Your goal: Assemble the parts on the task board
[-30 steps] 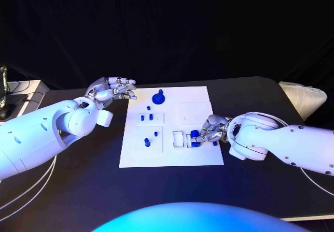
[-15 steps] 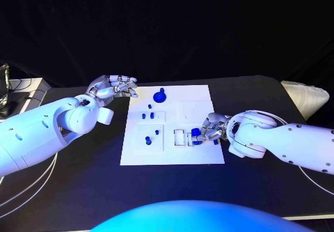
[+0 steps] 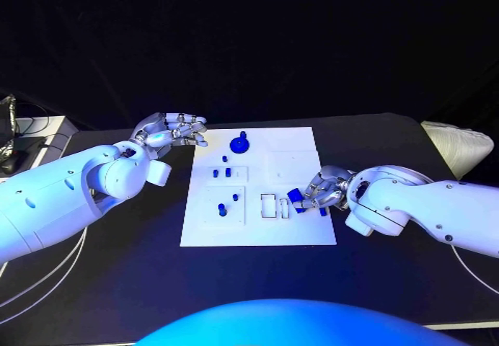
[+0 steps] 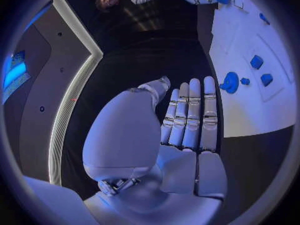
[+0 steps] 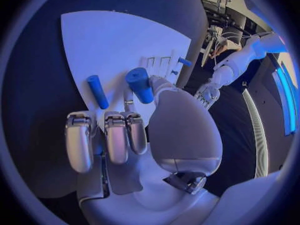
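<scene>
We read the right hand (image 3: pixel 324 192) as carrying a part toward a seat on the task board (image 3: pixel 260 231), because it pinches a short blue cylinder (image 5: pixel 140 84) between thumb and a finger while the remaining fingers (image 5: pixel 117 137) lie curled together beside it. Holding the piece by one end leaves the other end free, which we judge suits pushing it into a recess (which recess it is meant for we cannot tell). In the head view that hand sits over the board's right edge, just beside the pale slotted block (image 3: pixel 268 205), so the target is probably close.

A second, slimmer blue peg (image 5: pixel 97 91) lies flat on the board just beyond those curled fingers, apart from the held piece and not touched.

The left hand (image 3: pixel 169 131) rests off the board's far left corner above the tabletop (image 3: pixel 125 274), holding nothing, its fingers straight and pressed side by side in its wrist view; we take this as waiting clear of the work. Nearest to it on the board is the round blue knob (image 3: pixel 239 146), with small blue pieces (image 3: pixel 219 173) just this side of it.
</scene>
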`<state>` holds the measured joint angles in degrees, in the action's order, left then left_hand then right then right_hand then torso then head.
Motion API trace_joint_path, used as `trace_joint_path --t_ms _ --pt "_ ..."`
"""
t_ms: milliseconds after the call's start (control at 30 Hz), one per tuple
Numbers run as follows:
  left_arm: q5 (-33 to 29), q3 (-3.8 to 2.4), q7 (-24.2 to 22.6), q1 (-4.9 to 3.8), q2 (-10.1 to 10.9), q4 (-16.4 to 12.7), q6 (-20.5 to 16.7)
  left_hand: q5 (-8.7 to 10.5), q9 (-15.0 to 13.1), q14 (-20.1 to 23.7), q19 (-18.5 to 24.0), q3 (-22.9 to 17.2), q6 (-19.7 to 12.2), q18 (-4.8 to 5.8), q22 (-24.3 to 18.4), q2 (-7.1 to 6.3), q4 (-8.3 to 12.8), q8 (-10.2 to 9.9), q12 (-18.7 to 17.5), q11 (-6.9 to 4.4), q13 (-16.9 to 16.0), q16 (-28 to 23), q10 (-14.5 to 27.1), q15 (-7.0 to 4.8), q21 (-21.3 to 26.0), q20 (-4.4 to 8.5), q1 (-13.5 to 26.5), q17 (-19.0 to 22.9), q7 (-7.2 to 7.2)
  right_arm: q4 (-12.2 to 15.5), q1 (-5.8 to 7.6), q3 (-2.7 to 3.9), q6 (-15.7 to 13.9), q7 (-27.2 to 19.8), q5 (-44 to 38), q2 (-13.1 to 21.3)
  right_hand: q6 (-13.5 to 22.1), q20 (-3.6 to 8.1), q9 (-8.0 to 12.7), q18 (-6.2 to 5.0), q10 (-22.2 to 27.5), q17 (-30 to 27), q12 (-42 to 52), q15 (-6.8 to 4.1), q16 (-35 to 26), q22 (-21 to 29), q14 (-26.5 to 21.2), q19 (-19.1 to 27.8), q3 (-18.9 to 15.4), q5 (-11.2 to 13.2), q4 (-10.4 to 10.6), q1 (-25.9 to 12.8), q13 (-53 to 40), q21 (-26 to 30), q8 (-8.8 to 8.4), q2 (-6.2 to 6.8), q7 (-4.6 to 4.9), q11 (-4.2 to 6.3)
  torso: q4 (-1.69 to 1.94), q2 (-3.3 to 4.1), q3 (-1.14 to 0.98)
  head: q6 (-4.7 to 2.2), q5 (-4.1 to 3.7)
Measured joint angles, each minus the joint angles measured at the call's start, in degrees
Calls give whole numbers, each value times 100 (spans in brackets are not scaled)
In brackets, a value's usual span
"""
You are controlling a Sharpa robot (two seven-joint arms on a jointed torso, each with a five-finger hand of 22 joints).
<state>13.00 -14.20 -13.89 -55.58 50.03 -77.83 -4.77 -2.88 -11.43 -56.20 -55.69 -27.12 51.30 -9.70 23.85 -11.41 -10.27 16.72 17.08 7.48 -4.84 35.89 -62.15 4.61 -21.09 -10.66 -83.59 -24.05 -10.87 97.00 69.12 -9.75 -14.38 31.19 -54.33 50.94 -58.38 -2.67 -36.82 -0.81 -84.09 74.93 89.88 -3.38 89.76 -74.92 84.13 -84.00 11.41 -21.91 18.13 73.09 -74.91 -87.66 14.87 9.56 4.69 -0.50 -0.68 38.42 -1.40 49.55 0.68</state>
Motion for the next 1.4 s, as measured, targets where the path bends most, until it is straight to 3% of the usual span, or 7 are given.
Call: trace_joint_path --t_ms 200,400,600,867,1400 --pt "-13 0 39 0 -4 17 38 0 0 0 0 0 0 0 0 0 0 0 0 0 0 0 0 0 0 0 0 -5 0 144 170 11 -81 2 410 24 -19 0 -1 0 0 0 0 0 0 0 0 0 24 0 5 -9 0 0 0 -9 20 0 -1 -1 1 -20 -3" --pt "-22 0 61 0 -5 19 59 0 0 0 0 0 0 0 0 0 0 0 0 0 0 0 0 0 0 0 0 -5 0 222 229 13 -105 5 610 -47 -19 0 -2 0 0 0 0 0 0 1 0 0 62 10 7 -31 0 0 0 -31 19 0 3 5 3 -30 -5" --pt "-27 0 73 0 3 14 68 0 0 0 0 0 0 0 0 0 0 0 0 0 1 0 0 0 0 0 0 -4 0 188 239 8 -94 10 638 -254 -29 0 -2 0 0 0 0 0 0 1 0 0 150 209 5 -87 0 0 0 -81 29 0 3 15 4 -23 22" --pt "-31 0 81 1 20 -1 74 0 -1 0 0 0 0 0 0 0 0 0 0 0 1 0 0 0 0 0 0 -4 0 -28 214 -25 3 23 439 -589 -41 0 -11 0 0 -1 0 0 0 1 0 0 287 265 -115 -275 -4 1 2 2 41 0 10 21 5 4 46" --pt "-34 0 73 1 53 -23 67 0 6 21 0 0 0 0 0 0 0 0 0 0 1 0 0 22 0 0 0 -10 0 -256 205 -56 337 80 -72 -773 -42 0 -25 0 0 -1 0 0 0 -3 0 0 318 306 -147 -464 -3 27 2 -3 41 0 -1 18 1 38 82"
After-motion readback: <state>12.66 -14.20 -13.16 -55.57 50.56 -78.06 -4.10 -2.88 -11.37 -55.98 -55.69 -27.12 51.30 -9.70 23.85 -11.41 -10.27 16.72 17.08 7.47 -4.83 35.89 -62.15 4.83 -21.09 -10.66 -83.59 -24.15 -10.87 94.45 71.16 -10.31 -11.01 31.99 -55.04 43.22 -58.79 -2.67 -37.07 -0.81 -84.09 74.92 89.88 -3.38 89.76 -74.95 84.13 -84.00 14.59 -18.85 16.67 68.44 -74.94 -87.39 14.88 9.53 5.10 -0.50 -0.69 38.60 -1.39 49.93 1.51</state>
